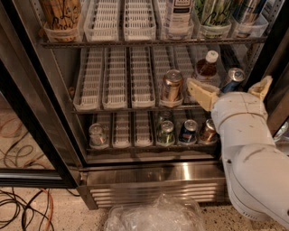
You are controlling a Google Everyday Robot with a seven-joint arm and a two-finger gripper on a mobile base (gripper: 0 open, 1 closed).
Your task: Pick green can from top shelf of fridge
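The green can (215,11), pale green with dark streaks, stands on the top shelf (149,42) of the fridge (153,180), toward the right; its lid is cut off by the frame's upper edge. My gripper (232,89) hangs lower, level with the middle rack at the right, and is open with its tan fingers (202,93) spread wide. It holds nothing. A blue can (233,77) on the middle rack shows between the fingers. The white arm fills the lower right.
On the top shelf are a tan cup (61,16), a white bottle (179,13) and a dark can (247,13). The middle rack holds a copper can (171,85) and a brown bottle (207,66). Several cans stand on the lower rack. Crumpled plastic (153,219) and cables (22,207) lie on the floor.
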